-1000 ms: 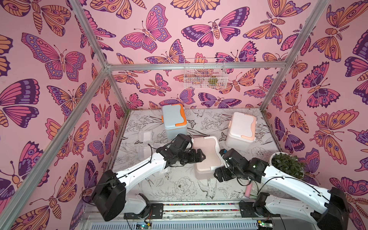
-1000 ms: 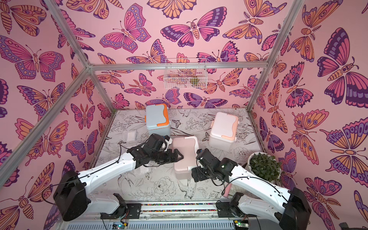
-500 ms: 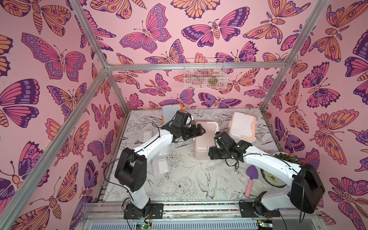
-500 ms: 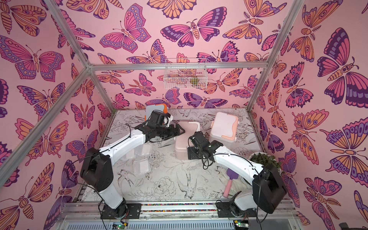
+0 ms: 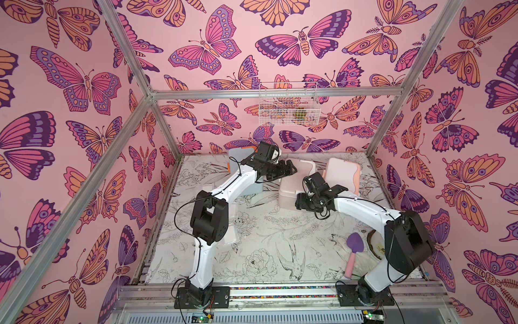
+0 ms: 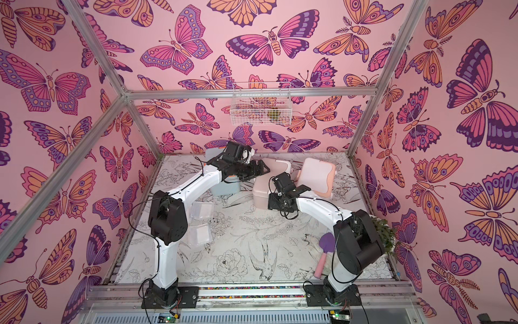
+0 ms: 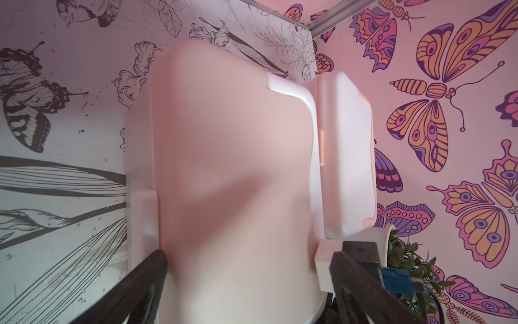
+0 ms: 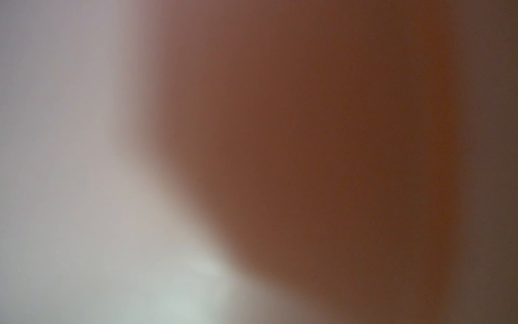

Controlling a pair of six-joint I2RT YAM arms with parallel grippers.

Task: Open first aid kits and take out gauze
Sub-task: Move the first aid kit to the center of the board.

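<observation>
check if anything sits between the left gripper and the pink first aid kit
Nothing visible does. The left gripper hangs right over the pink first aid kit, and in the left wrist view its fingers sit on either side of the lid with only the kit between them.

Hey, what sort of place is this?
Probably a robot test booth: pink butterfly-print wall panels on a silver aluminium frame, with a white left arm and right arm bolted to a metal rail.
</observation>
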